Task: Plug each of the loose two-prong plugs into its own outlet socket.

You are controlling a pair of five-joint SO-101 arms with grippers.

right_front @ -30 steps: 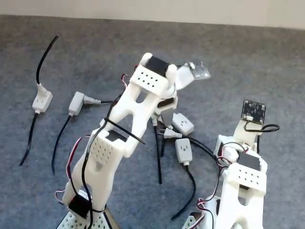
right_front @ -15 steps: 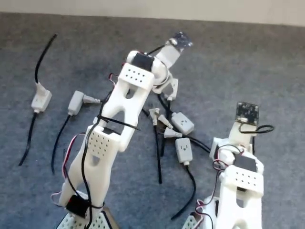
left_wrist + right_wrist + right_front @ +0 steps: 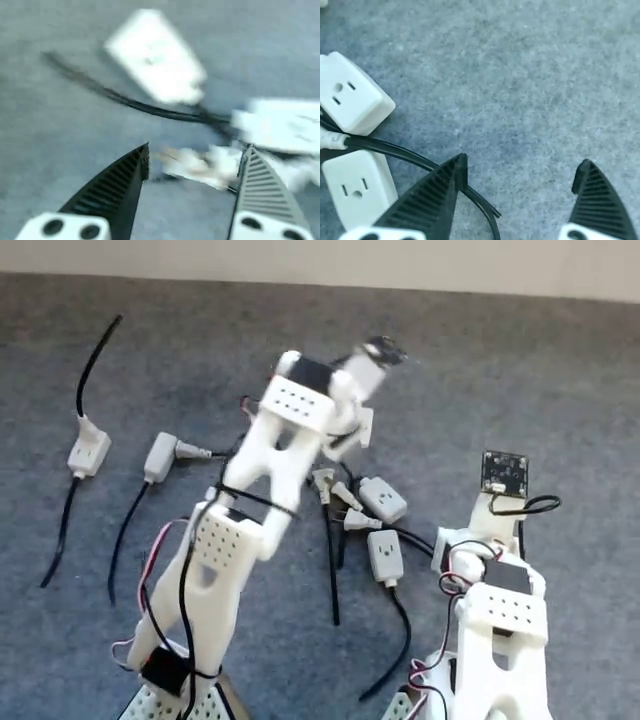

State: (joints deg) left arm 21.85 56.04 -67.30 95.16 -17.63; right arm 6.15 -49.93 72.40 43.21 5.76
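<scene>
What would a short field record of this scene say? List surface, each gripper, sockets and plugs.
surface: grey carpet
left gripper: open, empty, above the plugs
right gripper: open, empty, over bare carpet beside two sockets
sockets: two white blocks at centre, slots unfilled
plugs: loose cluster lying next to the centre sockets
far blocks: two more white blocks on cords at the left

Soft, even light covers the grey carpet [image 3: 560, 370], leaving faint shadows beside the cords [image 3: 333, 585]. In the high view the left arm [image 3: 262, 475] smears at upper centre; the left wrist view is blurred, its sockets [image 3: 155, 55] pale patches, while the right wrist view is crisp
</scene>
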